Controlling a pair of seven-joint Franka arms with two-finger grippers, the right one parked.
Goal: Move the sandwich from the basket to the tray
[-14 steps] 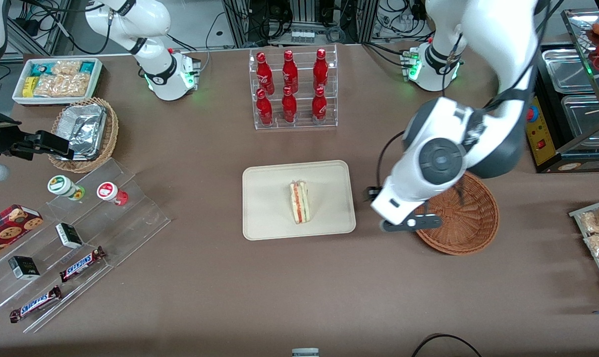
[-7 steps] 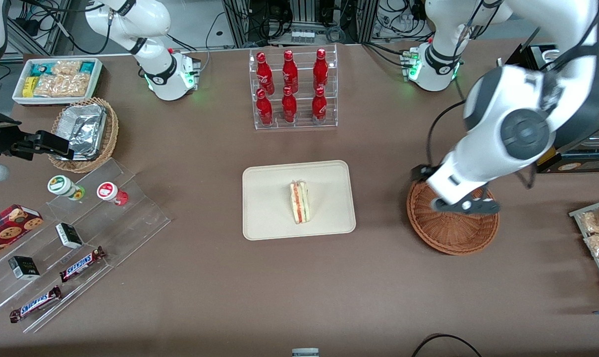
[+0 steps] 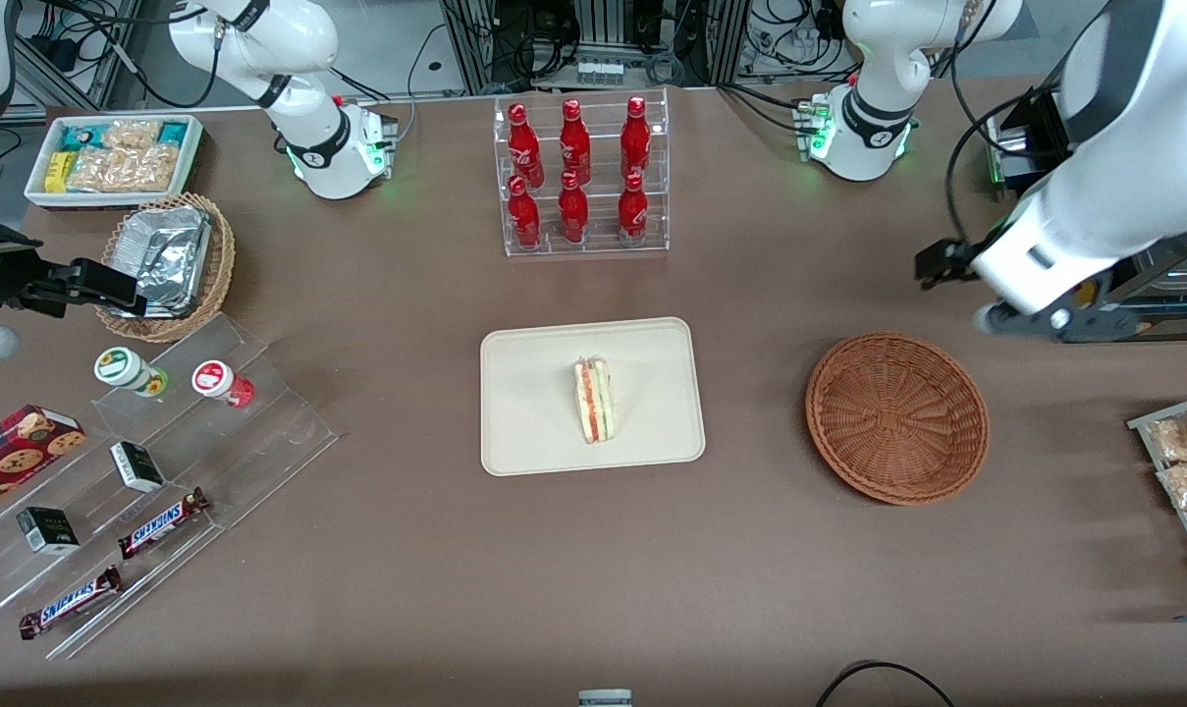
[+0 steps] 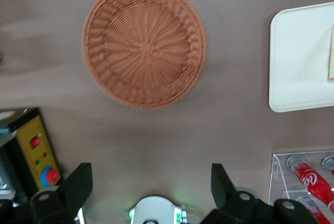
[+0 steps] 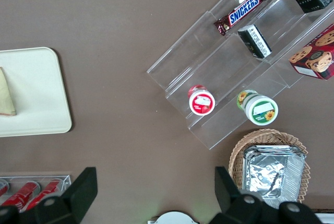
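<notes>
Cream tray (image 3: 652, 353) carrying sandwich (image 3: 593, 400), wicker basket (image 3: 895, 417) lying beside it, gripper (image 4: 150, 188) hovering well apart, fingers (image 4: 76, 188) spread wide, gripping nothing

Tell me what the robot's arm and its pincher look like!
The arm is glossy white with rounded shells, dark grey joint parts and a black cable looping beside it. Its round base glows green. The gripper has two black, wedge-shaped fingers, standing open high above the table, farther from the front camera than the basket.
</notes>
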